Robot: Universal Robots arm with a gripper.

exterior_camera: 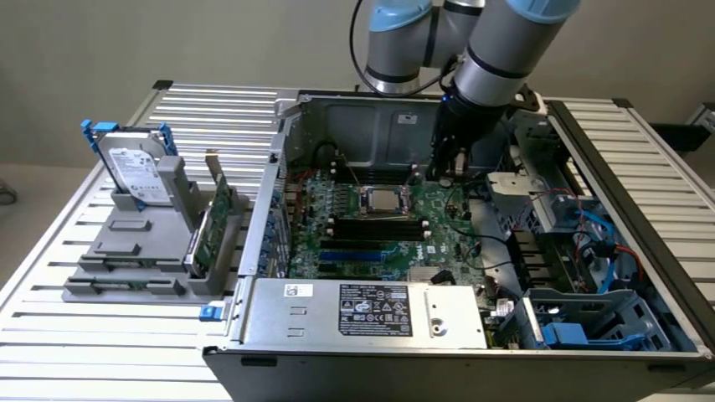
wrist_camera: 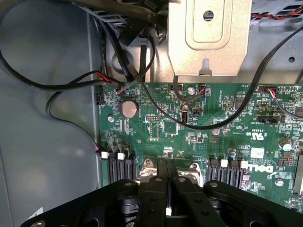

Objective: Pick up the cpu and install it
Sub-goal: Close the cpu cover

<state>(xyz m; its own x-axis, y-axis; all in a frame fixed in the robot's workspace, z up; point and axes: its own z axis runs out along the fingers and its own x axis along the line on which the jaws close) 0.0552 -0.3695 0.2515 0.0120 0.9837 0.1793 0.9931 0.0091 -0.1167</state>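
The cpu (exterior_camera: 380, 201), a small silver square with a pale rim, lies flat in the socket in the middle of the green motherboard (exterior_camera: 369, 243) inside the open computer case. My gripper (exterior_camera: 446, 176) hangs just above the board, beside the cpu towards the exterior view's right and apart from it. In the wrist view my gripper (wrist_camera: 168, 172) is shut, its black fingers (wrist_camera: 160, 182) pressed together with nothing between them. Silver metal corners (wrist_camera: 147, 166) peek out behind the fingertips; I cannot tell whether they belong to the cpu or its socket frame.
A hard drive with blue brackets (exterior_camera: 134, 172) and an upright green card (exterior_camera: 213, 222) stand on a grey rack at the exterior view's left. The power supply (exterior_camera: 363, 310) covers the case's front. Black cables (wrist_camera: 71, 85) and a metal bracket (wrist_camera: 208, 38) crowd the board's right edge.
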